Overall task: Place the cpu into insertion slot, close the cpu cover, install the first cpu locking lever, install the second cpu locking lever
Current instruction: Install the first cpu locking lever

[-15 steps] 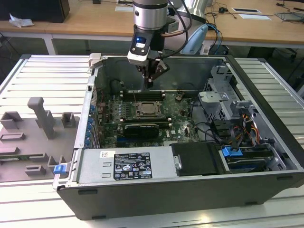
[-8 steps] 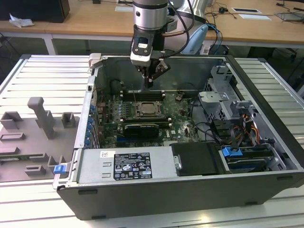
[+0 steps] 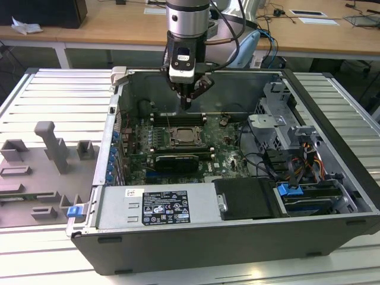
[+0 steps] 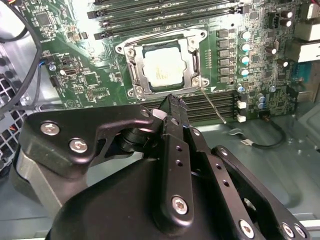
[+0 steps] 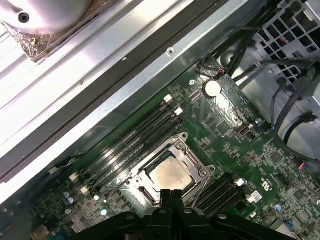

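gripper [image 3: 188, 105] hovers over the motherboard [image 3: 228, 153], fingers pinched together on nothing, while the cpu [image 4: 162, 70] lies mid-board just nearer us, framed by the lowered cpu cover [image 4: 192, 64].

Gripper [image 5: 172, 193] near cpu [image 5: 170, 175] framed by cpu cover [image 5: 193, 165]

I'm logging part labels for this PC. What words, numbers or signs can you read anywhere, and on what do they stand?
No text can be quoted as it reads.
White label on the grey metal panel in the exterior view: print too small to read.
cpu top in the second wrist view: faint markings, illegible.
White sticker on the green board in the first wrist view: blurred.
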Motion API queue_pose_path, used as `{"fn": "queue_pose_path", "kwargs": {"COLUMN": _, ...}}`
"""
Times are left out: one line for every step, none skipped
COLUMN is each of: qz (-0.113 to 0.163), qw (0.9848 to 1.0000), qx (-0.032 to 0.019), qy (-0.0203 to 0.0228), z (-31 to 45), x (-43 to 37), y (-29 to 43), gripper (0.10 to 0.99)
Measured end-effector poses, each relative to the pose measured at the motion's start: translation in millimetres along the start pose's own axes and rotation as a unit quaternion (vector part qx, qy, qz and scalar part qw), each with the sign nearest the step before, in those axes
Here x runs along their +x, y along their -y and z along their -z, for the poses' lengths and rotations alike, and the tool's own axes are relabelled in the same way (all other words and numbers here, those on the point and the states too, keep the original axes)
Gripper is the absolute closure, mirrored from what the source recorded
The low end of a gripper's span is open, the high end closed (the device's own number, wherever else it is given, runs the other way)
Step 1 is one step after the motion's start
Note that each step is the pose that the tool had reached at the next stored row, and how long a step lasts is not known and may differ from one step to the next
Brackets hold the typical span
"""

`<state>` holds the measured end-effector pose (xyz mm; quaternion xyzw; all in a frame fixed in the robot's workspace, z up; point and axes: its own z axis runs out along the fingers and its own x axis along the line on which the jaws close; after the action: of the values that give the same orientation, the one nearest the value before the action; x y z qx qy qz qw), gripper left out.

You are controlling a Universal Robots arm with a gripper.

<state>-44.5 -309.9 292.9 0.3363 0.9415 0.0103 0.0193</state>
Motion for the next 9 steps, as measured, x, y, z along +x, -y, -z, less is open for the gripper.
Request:
{"fn": "queue_pose_path", "kwargs": {"qz": 0.005, "qw": 1.0, "qx": -0.0001, "qy": -0.0001, "z": 0.0, "x": 0.0, "y": 0.0, "gripper": 0.98}}
{"fn": "queue_pose_path", "kwargs": {"qz": 0.01, "qw": 0.9999, "qx": -0.0003, "qy": -0.0003, "z": 0.0, "x": 0.0, "y": 0.0, "gripper": 0.98}}
{"fn": "queue_pose_path", "kwargs": {"qz": 0.014, "qw": 0.9999, "qx": -0.0004, "qy": -0.0004, "z": 0.0, "x": 0.0, "y": 0.0, "gripper": 0.98}}
{"fn": "queue_pose_path", "kwargs": {"qz": 0.02, "qw": 0.9998, "qx": -0.0006, "qy": -0.0007, "z": 0.0, "x": 0.0, "y": 0.0, "gripper": 0.98}}
{"fn": "queue_pose_path", "kwargs": {"qz": 0.024, "qw": 0.9997, "qx": -0.0007, "qy": -0.0008, "z": 0.0, "x": 0.0, "y": 0.0, "gripper": 0.98}}
{"fn": "queue_pose_path", "kwargs": {"qz": 0.027, "qw": 0.9996, "qx": -0.0008, "qy": -0.0009, "z": 0.0, "x": 0.0, "y": 0.0, "gripper": 0.98}}
{"fn": "queue_pose_path", "kwargs": {"qz": 0.031, "qw": 0.9995, "qx": -0.0009, "qy": -0.001, "z": 0.0, "x": 0.0, "y": 0.0, "gripper": 0.98}}
{"fn": "queue_pose_path", "kwargs": {"qz": 0.034, "qw": 0.9994, "qx": -0.001, "qy": -0.0011, "z": 0.0, "x": 0.0, "y": 0.0, "gripper": 0.98}}
{"fn": "queue_pose_path", "kwargs": {"qz": 0.039, "qw": 0.9993, "qx": -0.0011, "qy": -0.0012, "z": 0.0, "x": 0.0, "y": 0.0, "gripper": 0.98}}
